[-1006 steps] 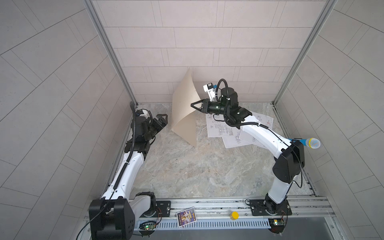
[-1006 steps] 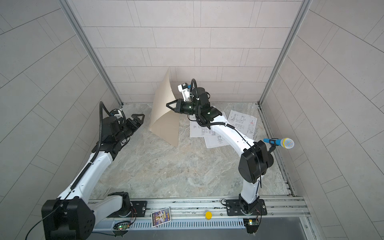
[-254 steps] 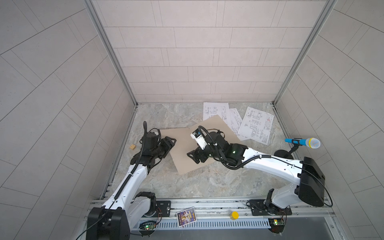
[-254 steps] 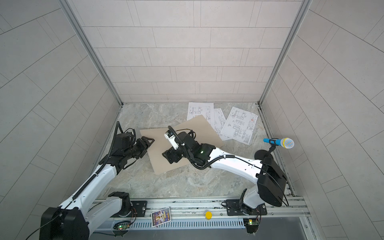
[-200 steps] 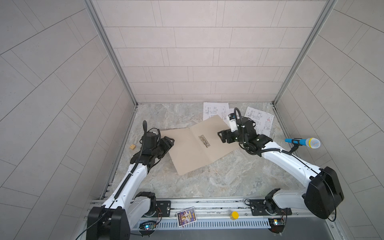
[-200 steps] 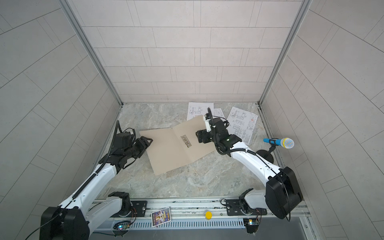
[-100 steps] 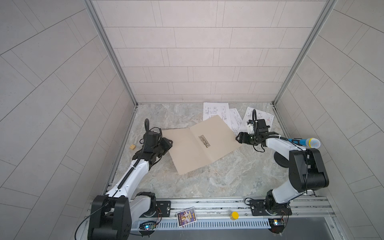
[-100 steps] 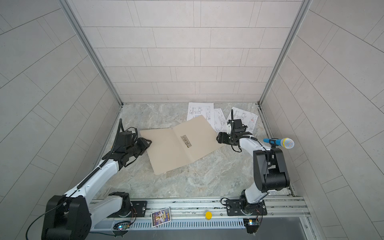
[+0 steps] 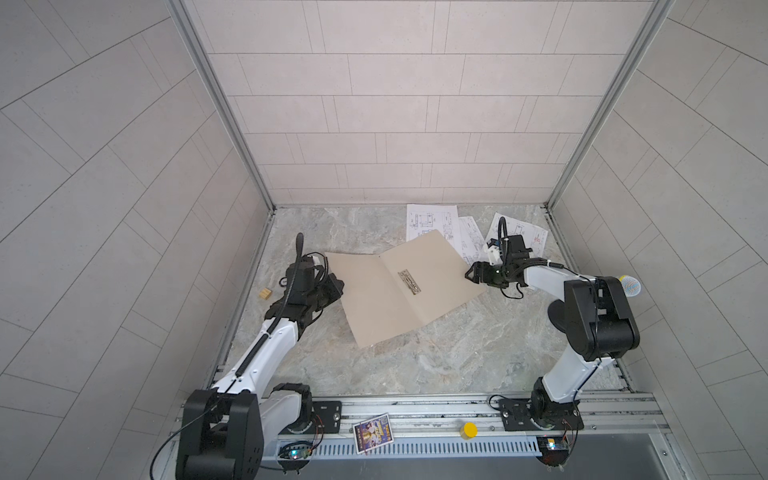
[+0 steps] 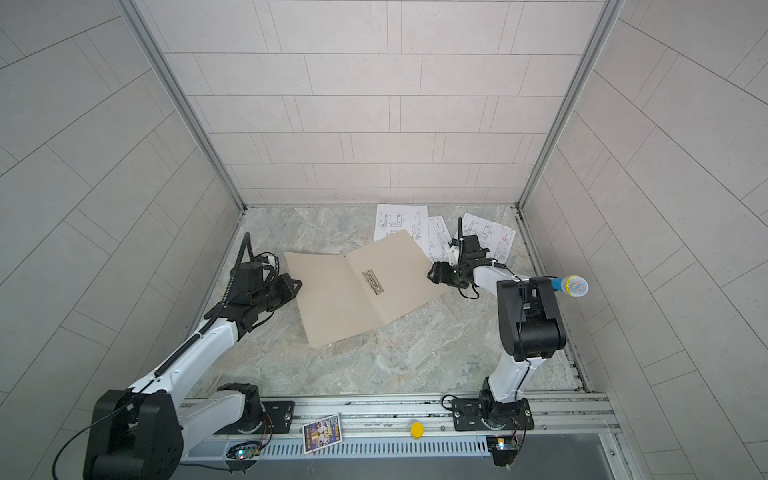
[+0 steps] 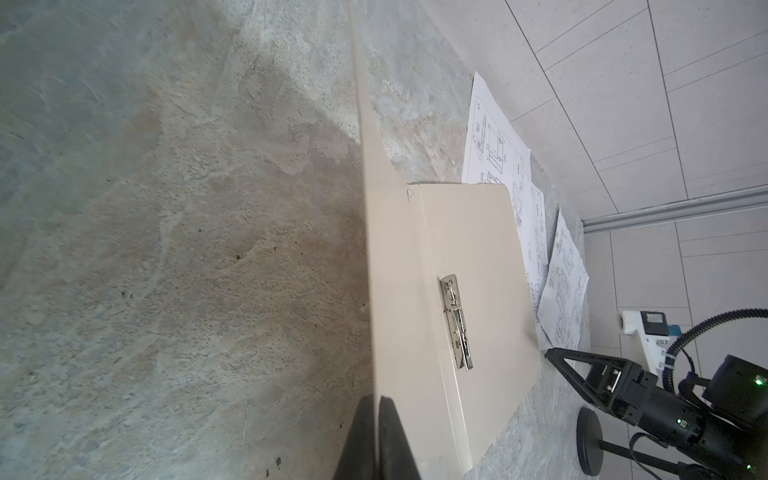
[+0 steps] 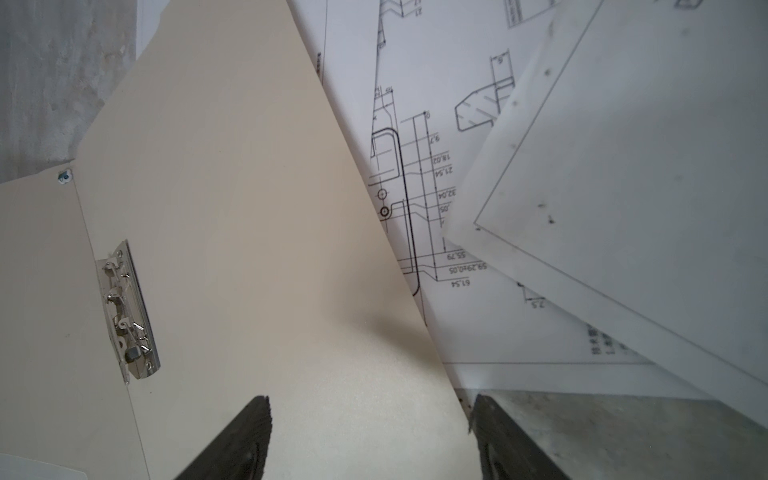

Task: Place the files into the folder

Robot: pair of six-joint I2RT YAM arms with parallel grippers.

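The tan folder (image 9: 399,291) (image 10: 357,291) lies open on the marble table, its silver clip (image 9: 409,281) beside the spine. My left gripper (image 9: 334,286) (image 10: 293,286) is shut on the folder's left cover edge. In the left wrist view the gripper (image 11: 378,405) pinches that cover (image 11: 469,257) edge-on. My right gripper (image 9: 471,274) (image 10: 432,276) hangs open over the folder's right edge; in its wrist view one of the fingers (image 12: 245,436) is above the cardboard (image 12: 249,208). The files (image 9: 432,218) (image 10: 401,222) (image 12: 457,166), three printed sheets, lie at the back right, partly under the folder.
A blue microphone (image 9: 629,286) on a stand is by the right wall. A small wooden block (image 9: 264,294) lies at the left wall. On the front rail are a picture card (image 9: 372,432) and a yellow cap (image 9: 470,430). Tiled walls close in three sides.
The folder went from held upright at the back to lying open on the table. My right gripper let it go and moved to its right edge. My left gripper closed on the left cover.
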